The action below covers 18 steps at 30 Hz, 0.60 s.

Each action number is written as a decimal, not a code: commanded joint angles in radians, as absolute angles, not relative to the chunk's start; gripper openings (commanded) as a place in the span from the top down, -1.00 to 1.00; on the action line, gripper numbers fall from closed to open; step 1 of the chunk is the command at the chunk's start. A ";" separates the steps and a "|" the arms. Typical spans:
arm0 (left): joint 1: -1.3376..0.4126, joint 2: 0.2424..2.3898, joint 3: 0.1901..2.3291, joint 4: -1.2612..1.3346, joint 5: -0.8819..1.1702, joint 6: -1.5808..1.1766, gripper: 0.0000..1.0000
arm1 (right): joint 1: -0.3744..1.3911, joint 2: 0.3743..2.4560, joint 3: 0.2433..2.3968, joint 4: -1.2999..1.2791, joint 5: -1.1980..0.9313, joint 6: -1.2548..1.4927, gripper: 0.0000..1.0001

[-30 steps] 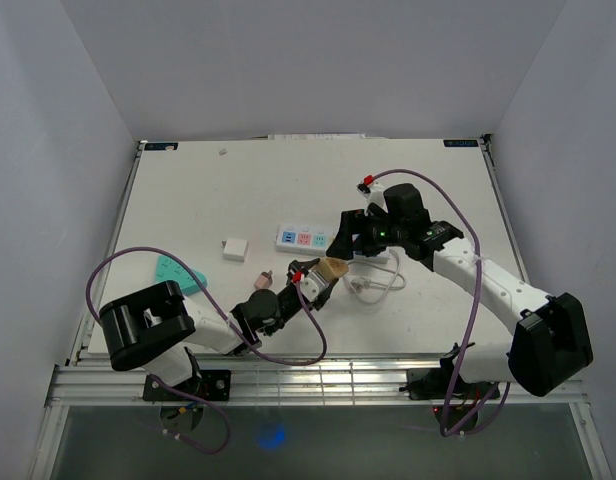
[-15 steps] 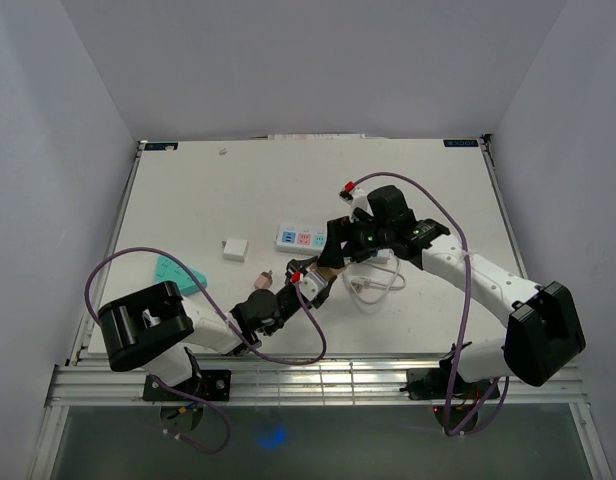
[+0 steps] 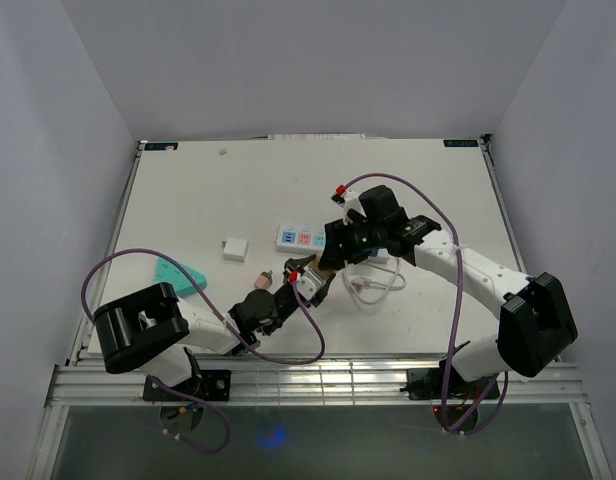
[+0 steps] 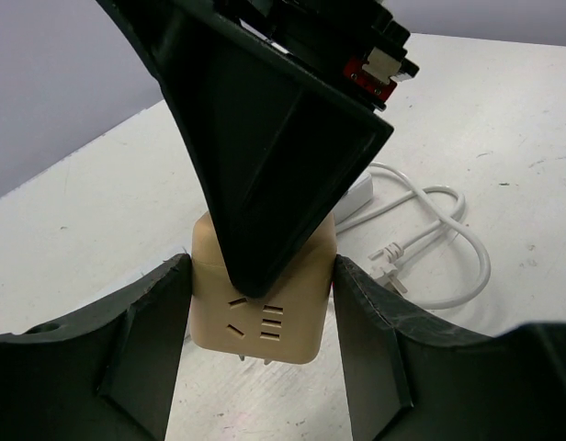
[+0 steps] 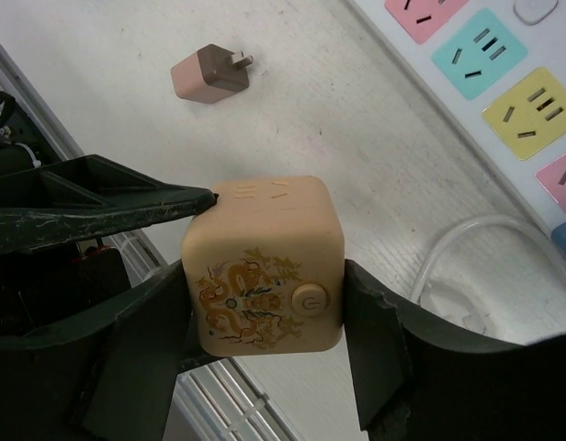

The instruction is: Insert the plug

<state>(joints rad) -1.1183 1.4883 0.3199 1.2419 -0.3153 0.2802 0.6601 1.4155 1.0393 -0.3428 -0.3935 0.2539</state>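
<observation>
The plug is a tan cube (image 3: 329, 267) with a gold dragon print and a power button (image 5: 265, 276); short prongs show under it (image 4: 265, 317). It hangs well above the table in front of the white power strip (image 3: 304, 238) with its coloured sockets (image 5: 490, 69). My left gripper (image 3: 314, 276) is shut on two of its sides (image 4: 262, 276). My right gripper (image 3: 335, 260) comes from the opposite side, and its fingers press against the cube's other two faces (image 5: 265, 299). In the left wrist view one right finger covers the cube's top.
A small pink plug (image 3: 261, 279) lies on the table to the left (image 5: 208, 75). A white adapter (image 3: 235, 248) and a teal block (image 3: 180, 274) sit further left. The strip's white cable (image 3: 376, 284) loops to the right, its own plug loose (image 4: 390, 262).
My right gripper has moved left, down to the cube, and its jaws have closed in on it. The left gripper has held the cube still.
</observation>
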 commanded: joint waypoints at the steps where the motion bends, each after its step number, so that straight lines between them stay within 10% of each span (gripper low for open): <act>1: -1.114 1.445 0.316 1.279 -0.316 0.285 1.00 | 0.679 1.445 1.094 -0.356 -0.419 0.226 -0.29; 4: -1.114 1.443 0.318 1.273 -0.314 0.285 1.00 | 0.684 1.471 1.115 -0.374 -0.422 0.215 0.39; 9: -1.114 1.421 0.314 1.267 -0.304 0.276 0.89 | 0.684 1.474 1.117 -0.364 -0.414 0.209 0.84; 18: -1.114 1.384 0.313 1.239 -0.298 0.238 -0.32 | 0.677 1.440 1.103 -0.256 -0.402 0.206 0.85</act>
<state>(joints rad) -1.1088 1.4506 0.3073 1.1923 -0.3332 0.2668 0.6708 1.4734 1.0809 -0.3485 -0.3981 0.2134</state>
